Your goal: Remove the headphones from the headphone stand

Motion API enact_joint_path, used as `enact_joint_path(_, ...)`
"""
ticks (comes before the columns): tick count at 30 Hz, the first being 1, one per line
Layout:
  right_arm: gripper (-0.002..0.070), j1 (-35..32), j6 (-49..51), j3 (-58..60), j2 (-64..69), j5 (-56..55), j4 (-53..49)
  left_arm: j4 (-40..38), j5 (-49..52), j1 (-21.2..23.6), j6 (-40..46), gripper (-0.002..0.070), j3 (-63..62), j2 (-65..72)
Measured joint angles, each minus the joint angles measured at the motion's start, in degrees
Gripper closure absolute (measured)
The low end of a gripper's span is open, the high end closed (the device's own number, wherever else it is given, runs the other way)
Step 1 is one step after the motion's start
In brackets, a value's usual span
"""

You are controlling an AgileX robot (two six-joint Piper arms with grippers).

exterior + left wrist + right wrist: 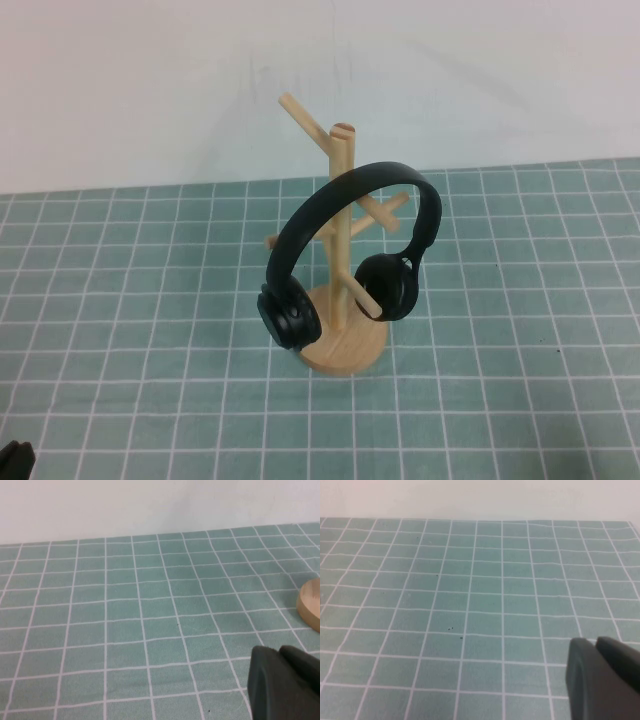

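**Headphones on stand, both arms back**

The headphones (350, 250) hang on the headphone stand (341, 345), headband looped over a peg near the top of the upright pole, one ear cup on each side of it just above the round base. The stand sits near the middle of the green checked table mat (520, 380), close to the white wall (150, 80).

Left gripper (282, 687): low over bare mat, well apart from the stand; only the edge of the base shows in the left wrist view. A dark part shows at the near left corner of the high view. Finger opening: cannot tell.

Right gripper (602, 680): over bare mat, nothing seen in its grasp. Finger opening: cannot tell.
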Motion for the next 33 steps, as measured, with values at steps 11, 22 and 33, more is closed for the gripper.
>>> enact_joint_path(11, 0.0678, 0.00, 0.00, 0.00, 0.00, 0.00, 0.00, 0.00, 0.00, 0.00, 0.00, 0.0680, 0.00, 0.00)
enact_joint_path(22, 0.0679, 0.00, -0.13, 0.00, 0.00, -0.39, -0.10, 0.00, 0.00, 0.00, 0.00, 0.0680, 0.00, 0.00)
enact_joint_path(33, 0.0679, 0.00, -0.13, 0.00, 0.00, -26.68, -0.10, 0.00, 0.00, 0.00, 0.00, 0.0680, 0.00, 0.00)
